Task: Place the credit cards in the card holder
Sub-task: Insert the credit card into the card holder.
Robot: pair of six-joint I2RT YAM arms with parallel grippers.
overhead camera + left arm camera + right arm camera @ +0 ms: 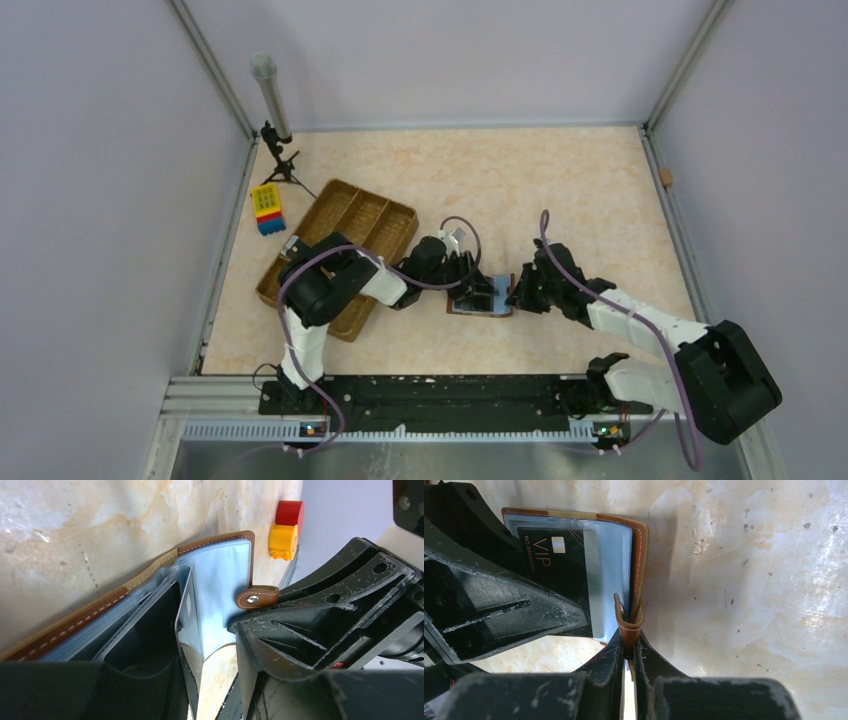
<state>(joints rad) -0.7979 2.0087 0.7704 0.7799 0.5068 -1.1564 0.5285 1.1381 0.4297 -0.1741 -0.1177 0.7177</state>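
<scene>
One glossy dark rectangular card in stitched brown leather-like card holder.

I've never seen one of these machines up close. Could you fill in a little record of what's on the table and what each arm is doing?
card holder: brown, lying open on the table between the two arms
card: dark, marked VIP, among the holder's clear sleeves, partly hidden by the left tool
right tool: shut on the holder's brown strap
left tool: at the sleeves, jaws apart
tray: brown, compartmented, left of the holder
block: yellow and blue, beyond the tray
</scene>
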